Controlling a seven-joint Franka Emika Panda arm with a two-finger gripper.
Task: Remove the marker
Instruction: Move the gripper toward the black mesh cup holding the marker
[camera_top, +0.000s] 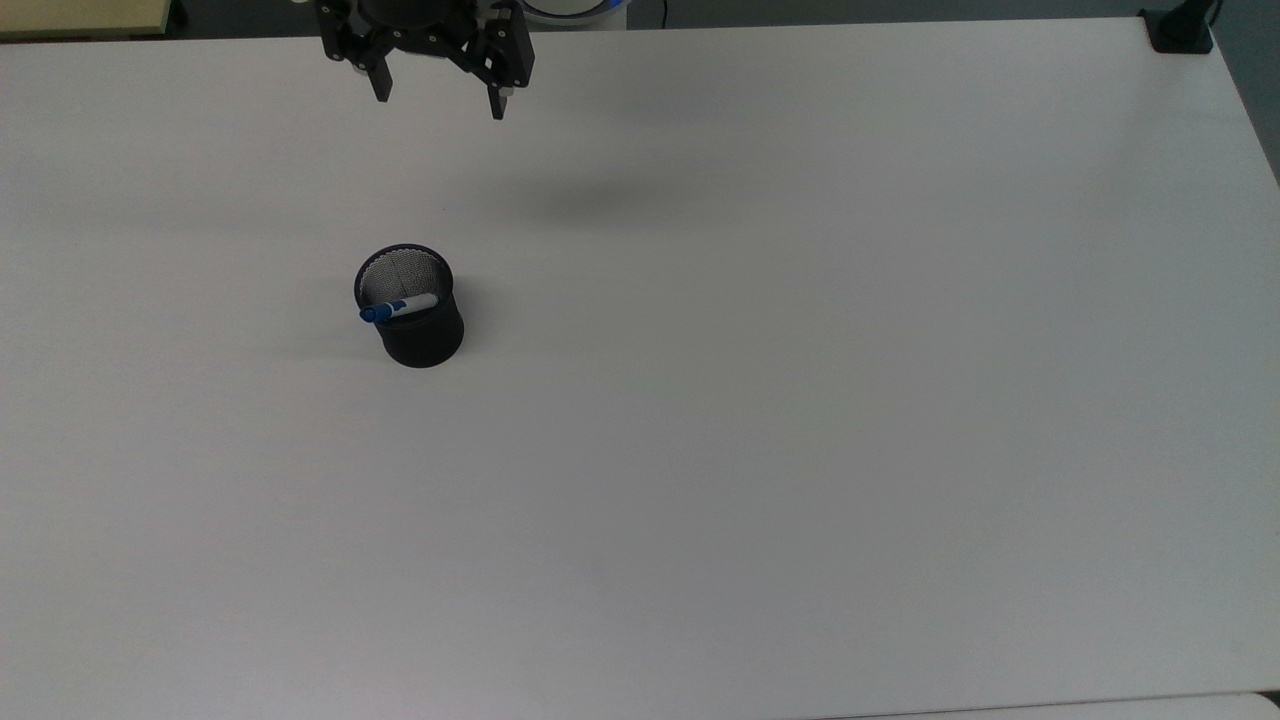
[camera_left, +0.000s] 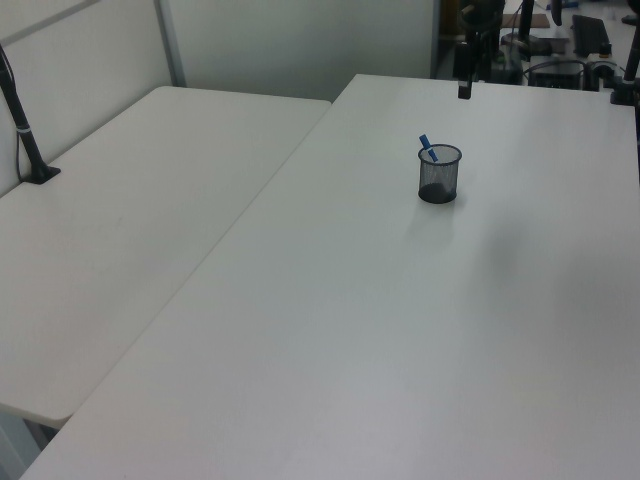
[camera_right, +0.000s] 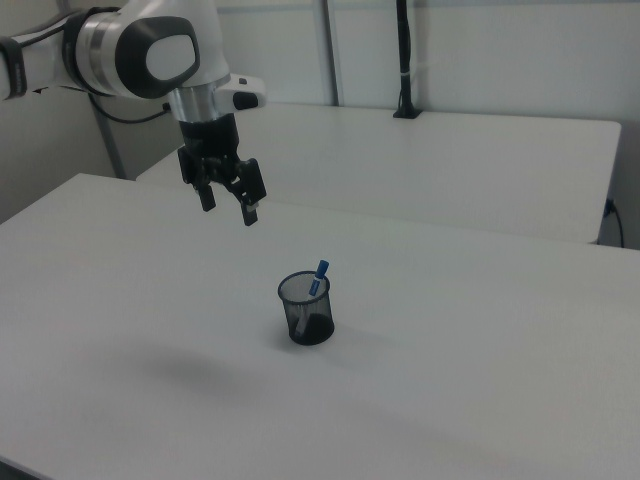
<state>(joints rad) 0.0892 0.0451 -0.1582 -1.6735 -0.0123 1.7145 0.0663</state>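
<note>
Top view shows the marker (camera_top: 398, 307) inside a black mesh cup (camera_top: 420, 335), which stands upright on the white table (camera_top: 800, 400). The marker leans in the cup, with its blue cap resting on the rim at the top view's left and the white barrel going down into the cup. In the right view the marker (camera_right: 318, 277) has its blue cap up, and the cap comes out a little above the rim of the mesh cup (camera_right: 306, 311).

The gripper (camera_top: 439, 102) hangs in the air near the far edge of the table, well apart from the cup and higher than it. Its two black fingers point downward and stand wide apart, and nothing is between them. In the right view the gripper (camera_right: 229, 210) is up and to the right view's left of the cup, at the end of the white arm (camera_right: 140, 50). In the left view the gripper (camera_left: 465, 91) is behind the cup (camera_left: 439, 174), and the blue cap of the marker (camera_left: 427, 148) sticks out at the left view's left side of the rim.

A second white table (camera_left: 130, 230) stands just beside the first one.
</note>
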